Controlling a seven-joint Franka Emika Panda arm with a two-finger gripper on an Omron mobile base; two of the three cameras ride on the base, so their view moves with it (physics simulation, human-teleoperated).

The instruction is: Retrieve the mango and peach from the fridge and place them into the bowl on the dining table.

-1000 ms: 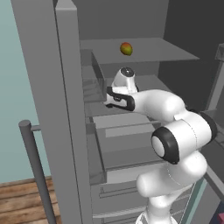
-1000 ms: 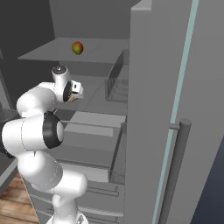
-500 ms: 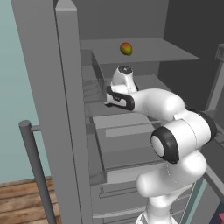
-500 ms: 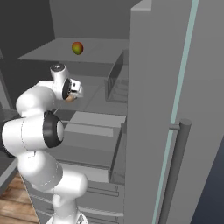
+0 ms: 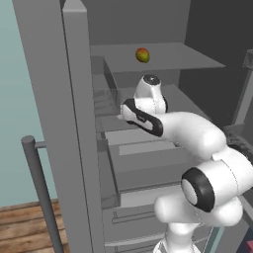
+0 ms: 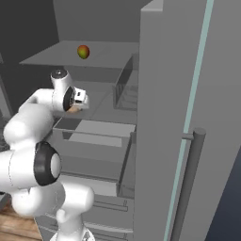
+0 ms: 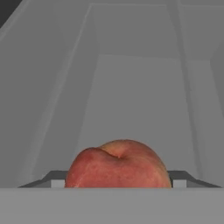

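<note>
Inside the open fridge, my gripper is shut on the peach, a pinkish-red fruit that sits between the two dark fingertips. From the right base view the peach peeks out orange under the hand, just above the middle shelf. The mango, yellow-green with a red blush, rests alone on the upper shelf, above and behind the hand. The bowl and the dining table are out of view.
The grey fridge door with its bar handle stands open on the right, the other door and handle on the left. A clear bin is fixed inside an open door, beside the middle shelf. Grey drawers jut out below the arm.
The hand has shifted only slightly over the middle shelf, with the peach still between its fingers. The mango has not moved.
</note>
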